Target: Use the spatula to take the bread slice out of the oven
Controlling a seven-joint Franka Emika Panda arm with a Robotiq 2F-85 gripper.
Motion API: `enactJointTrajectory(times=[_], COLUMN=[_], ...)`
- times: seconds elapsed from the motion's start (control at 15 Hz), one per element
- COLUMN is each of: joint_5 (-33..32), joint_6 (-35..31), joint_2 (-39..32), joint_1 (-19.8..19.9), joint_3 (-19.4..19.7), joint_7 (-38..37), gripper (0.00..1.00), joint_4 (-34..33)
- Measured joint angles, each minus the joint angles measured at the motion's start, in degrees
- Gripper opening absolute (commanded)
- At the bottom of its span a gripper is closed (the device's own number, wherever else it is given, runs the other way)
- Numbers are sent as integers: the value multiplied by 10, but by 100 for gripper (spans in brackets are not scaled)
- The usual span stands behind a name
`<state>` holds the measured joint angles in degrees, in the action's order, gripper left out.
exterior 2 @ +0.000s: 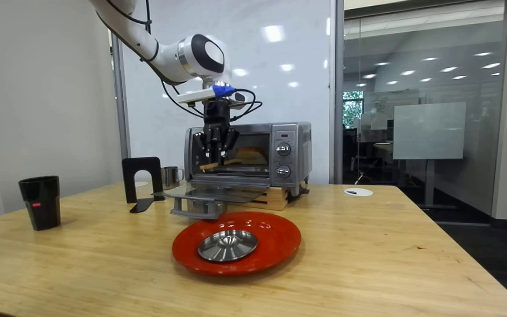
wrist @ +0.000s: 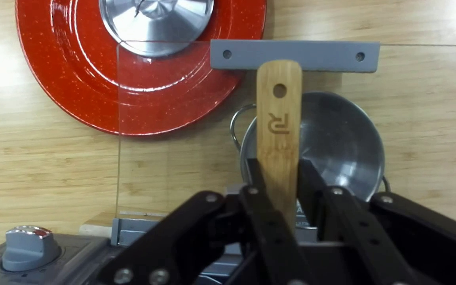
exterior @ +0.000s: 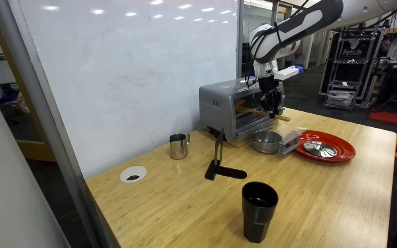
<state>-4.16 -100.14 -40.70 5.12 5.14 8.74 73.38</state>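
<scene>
Apparently the scooping step is in hand. At left in an exterior view, the claw [exterior 2: 216, 157] grasps the spatula [wrist: 279, 138] by its handle, the far end inside the oven [exterior 2: 284, 160]. To the right, the bread slice [exterior 2: 251, 155] sits inside; whether it rests on the blade is unclear. Next likely comes a level blade beneath it, then a slow pull toward the near side.
</scene>
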Motion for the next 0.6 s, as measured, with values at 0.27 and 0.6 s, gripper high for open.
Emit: enactJointTrajectory(times=[0.27,0.6], joint_5=[0,0], joint_6=[2,15], joint_2=[-12,-30], joint_1=[0,0], joint_3=[0,0], joint_7=[0,0], gripper=[7,7], joint_4=[-16,-33])
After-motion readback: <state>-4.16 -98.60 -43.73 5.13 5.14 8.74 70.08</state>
